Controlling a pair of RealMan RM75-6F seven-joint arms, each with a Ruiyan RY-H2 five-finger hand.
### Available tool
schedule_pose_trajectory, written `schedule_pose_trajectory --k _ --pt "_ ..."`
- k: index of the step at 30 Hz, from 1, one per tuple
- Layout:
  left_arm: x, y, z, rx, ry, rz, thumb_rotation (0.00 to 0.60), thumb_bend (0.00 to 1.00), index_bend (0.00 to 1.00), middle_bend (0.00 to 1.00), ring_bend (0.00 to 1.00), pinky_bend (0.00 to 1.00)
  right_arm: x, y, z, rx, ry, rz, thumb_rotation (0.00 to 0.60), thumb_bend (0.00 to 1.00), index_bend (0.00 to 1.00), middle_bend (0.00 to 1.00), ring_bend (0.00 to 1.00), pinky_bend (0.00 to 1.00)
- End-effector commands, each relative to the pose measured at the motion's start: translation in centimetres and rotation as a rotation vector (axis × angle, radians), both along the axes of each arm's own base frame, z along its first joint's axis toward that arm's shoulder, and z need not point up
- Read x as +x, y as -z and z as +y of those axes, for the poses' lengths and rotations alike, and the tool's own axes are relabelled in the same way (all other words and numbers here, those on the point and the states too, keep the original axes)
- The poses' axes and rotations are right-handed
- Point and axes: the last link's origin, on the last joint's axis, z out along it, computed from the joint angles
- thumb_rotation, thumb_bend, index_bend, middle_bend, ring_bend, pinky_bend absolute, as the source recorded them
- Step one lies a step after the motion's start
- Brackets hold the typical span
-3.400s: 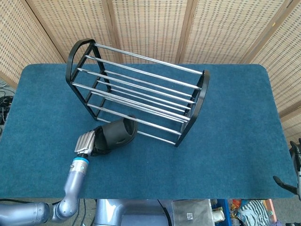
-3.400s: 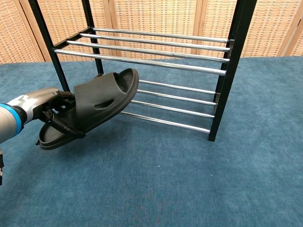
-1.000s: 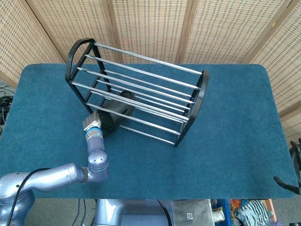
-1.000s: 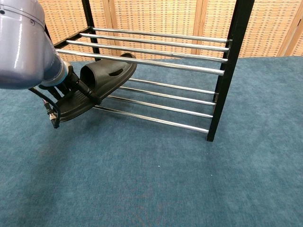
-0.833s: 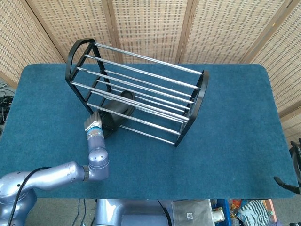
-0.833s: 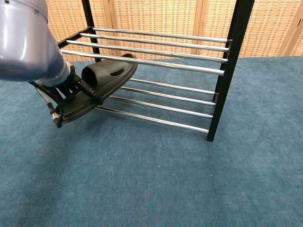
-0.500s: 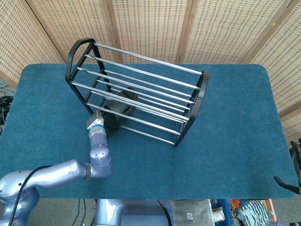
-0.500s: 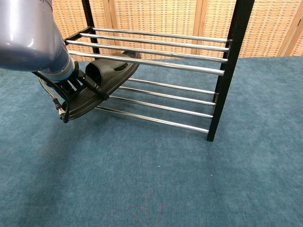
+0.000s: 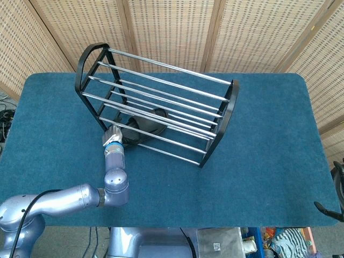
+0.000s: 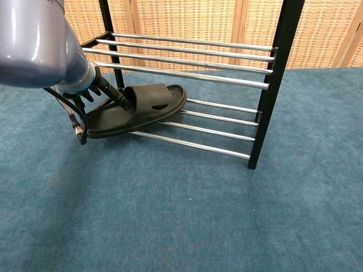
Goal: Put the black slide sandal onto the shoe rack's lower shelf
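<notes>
The black slide sandal (image 10: 142,107) lies flat across the lower shelf's bars (image 10: 215,131) of the black and chrome shoe rack (image 9: 161,102), toe pointing right, heel hanging over the front bar. From the head view the sandal (image 9: 146,127) shows through the upper bars. My left hand (image 10: 91,85) is at the rack's left front corner, and its fingers (image 10: 116,95) still hold the sandal at the strap's edge. In the head view the left hand (image 9: 112,134) sits by the sandal's heel. My right hand (image 9: 337,185) shows only as dark, spread fingers at the right edge, holding nothing.
The rack stands at an angle on a blue carpeted table (image 9: 258,161). Its black right end frame (image 10: 272,85) rises close to the sandal's toe side. Woven screens (image 9: 172,27) close off the back. My left forearm (image 9: 80,199) lies along the table's front left.
The sandal has slid right and deeper under the top shelf, dropping from a tilt to lie flat on the lower bars. My left hand followed it toward the rack.
</notes>
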Motion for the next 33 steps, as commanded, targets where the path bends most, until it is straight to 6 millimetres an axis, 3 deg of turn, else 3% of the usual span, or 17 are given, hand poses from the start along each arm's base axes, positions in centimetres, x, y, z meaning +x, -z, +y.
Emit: schedule_pose_trajectory --k 1,12,20,33 --pt "0.1 0.1 -0.3 -0.003 0.02 -0.013 0.6 0.3 0.0 0.0 0.0 0.0 0.0 0.0 0.0 0.0 0.0 0.0 0.6 0.0 0.0 0.0 0.0 0.0" --pt "-0.9 -0.3 -1.3 -0.058 0.105 0.014 0.6 0.3 0.0 0.0 0.0 0.0 0.1 0.0 0.3 0.003 -0.003 0.0 0.6 0.0 0.0 0.0 0.0 0.0" --pt "-3.5 -1.3 -2.6 -0.149 0.178 0.022 0.6 0.3 0.0 0.0 0.0 0.0 0.2 -0.1 0.5 0.002 -0.008 0.002 0.6 0.0 0.0 0.0 0.0 0.0" --pt "-8.1 -4.9 -6.0 -0.256 0.402 -0.026 0.6 0.3 0.0 0.0 0.0 0.0 0.3 -0.1 0.6 -0.003 -0.01 0.008 0.6 0.0 0.0 0.0 0.0 0.0"
